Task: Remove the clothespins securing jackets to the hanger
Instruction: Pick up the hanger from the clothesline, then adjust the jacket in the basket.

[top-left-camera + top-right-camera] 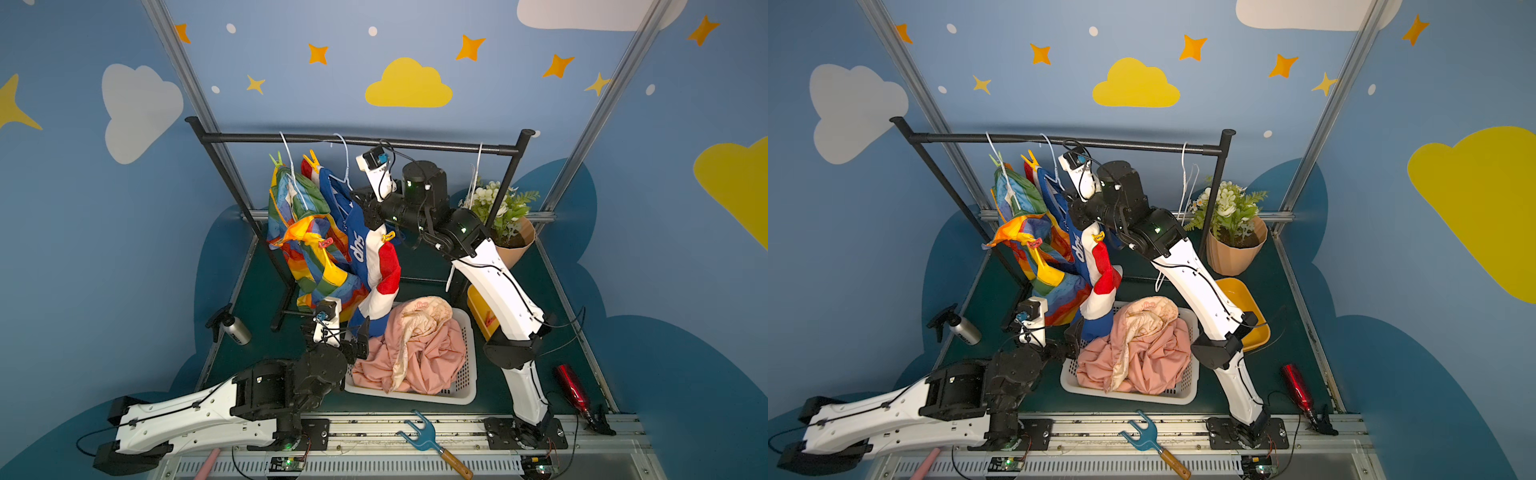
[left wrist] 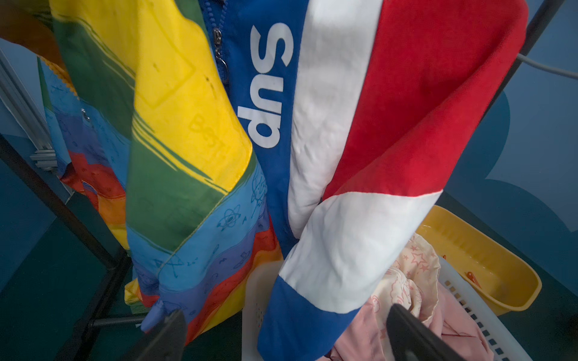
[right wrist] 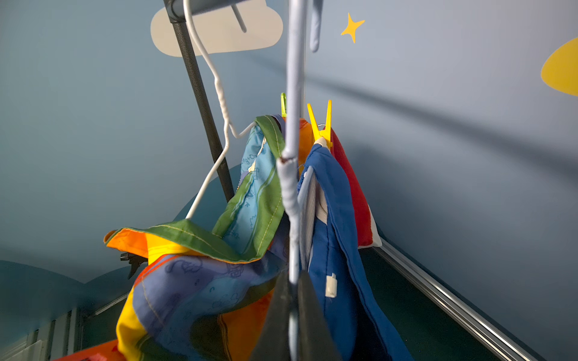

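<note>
Blue cloud-and-star walls (image 1: 415, 37) behind black metal clothes rail (image 1: 249, 138); rainbow-striped zip jacket (image 1: 299, 208) and blue, white and red lettered jacket (image 1: 351, 222) pegged up by green plastic clothespin (image 1: 275, 159) and yellow plastic clothespin (image 3: 320, 125); right gripper (image 3: 292, 281) pinched tight on pale blue wire hanger (image 3: 295, 78); left gripper (image 2: 283, 315) spread wide, empty, below hanging sleeves

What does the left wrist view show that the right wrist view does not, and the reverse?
Only left wrist: the white lettering, the yellow plastic tub with a red clothespin inside, the pink jacket in the white perforated basket, and the open left gripper.
Only right wrist: the yellow clothespin, a half-hidden green clothespin, and the right gripper shut on the light-blue wire hanger.
Both: the rainbow-striped jacket and the blue, white and red jacket.
</note>
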Controlling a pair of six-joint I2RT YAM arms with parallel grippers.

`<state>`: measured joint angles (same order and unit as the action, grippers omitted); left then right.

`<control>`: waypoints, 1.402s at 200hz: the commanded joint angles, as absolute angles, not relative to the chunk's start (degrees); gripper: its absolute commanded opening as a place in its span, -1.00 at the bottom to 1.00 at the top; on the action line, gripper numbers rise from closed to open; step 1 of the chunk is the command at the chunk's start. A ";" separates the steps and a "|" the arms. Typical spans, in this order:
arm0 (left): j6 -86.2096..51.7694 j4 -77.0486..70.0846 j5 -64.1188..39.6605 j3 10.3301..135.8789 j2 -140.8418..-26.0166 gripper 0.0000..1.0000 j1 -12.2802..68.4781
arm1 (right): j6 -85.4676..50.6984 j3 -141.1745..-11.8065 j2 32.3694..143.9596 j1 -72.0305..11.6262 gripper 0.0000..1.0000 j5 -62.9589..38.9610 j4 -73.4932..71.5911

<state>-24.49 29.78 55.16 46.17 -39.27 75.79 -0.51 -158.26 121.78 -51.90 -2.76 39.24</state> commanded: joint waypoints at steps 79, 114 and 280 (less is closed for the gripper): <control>-25.72 29.00 56.57 47.73 -40.09 0.99 75.05 | 0.90 -159.61 111.96 -52.81 -1.00 -3.73 33.02; -23.99 27.57 56.94 48.24 -39.83 0.99 74.97 | 4.48 -157.72 107.10 -53.39 -1.00 -1.88 36.35; -6.88 25.06 47.29 65.38 -47.57 0.99 66.43 | 13.46 -144.23 82.29 -51.77 -1.00 -0.62 45.22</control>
<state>-11.29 25.82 52.42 60.75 -44.64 69.65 12.01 -143.22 86.02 -51.92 0.86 51.99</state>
